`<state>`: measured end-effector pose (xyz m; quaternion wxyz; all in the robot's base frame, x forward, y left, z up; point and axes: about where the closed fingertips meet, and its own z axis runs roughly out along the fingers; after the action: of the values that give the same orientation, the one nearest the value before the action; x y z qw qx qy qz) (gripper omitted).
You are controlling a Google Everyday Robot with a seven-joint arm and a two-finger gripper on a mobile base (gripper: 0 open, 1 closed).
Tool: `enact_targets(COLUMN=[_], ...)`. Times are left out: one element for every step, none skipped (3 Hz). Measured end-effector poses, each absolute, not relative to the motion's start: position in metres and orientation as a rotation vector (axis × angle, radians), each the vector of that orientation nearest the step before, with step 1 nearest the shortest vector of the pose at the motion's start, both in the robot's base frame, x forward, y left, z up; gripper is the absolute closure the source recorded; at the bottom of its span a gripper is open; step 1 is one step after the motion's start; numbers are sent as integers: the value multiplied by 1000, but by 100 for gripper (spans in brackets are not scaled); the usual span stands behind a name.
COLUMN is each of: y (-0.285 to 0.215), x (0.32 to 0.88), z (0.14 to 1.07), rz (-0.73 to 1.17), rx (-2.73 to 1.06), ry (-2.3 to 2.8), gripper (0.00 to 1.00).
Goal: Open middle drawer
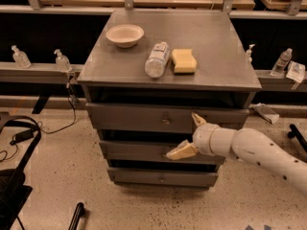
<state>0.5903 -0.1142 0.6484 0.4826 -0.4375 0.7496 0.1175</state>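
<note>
- In the camera view, a grey metal desk [216,47] stood in the middle of the frame, with three drawer fronts stacked under its top.
- The middle drawer [136,151] sat between the taller top drawer [129,117] and the shorter, narrower bottom drawer [139,176].
- Its long axis ran left to right across the view, and its flat front faced the camera.
- I could not tell whether the front stood slightly out of the frame or flush with it.
- The gripper [188,136] was in front of the desk, right of the fronts' centre line, on a white arm [259,152] reaching in from the lower right.
- Its fingers were spread well apart.
- The lower finger [180,152] lay across the middle drawer's front, pointing left with its tip near the centre, where no knob could be made out.
- The upper finger [197,119] pointed up over the top drawer's front, to the right of that drawer's small knob [165,121].
- On the desk top a white bowl [124,35] sat at the back left.
- A clear water bottle [157,60] lay on its side near the middle, with a yellow sponge [184,61] just beside it on the right.
- The speckled floor [62,176] spread below.
</note>
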Motion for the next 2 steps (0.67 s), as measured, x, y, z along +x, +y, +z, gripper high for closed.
enact_targets(y=[-124, -124], x=[583, 583], z=[646, 646], rz=[331, 331], rx=[-1068, -1068], ry=[1766, 1766], gripper=[0, 0])
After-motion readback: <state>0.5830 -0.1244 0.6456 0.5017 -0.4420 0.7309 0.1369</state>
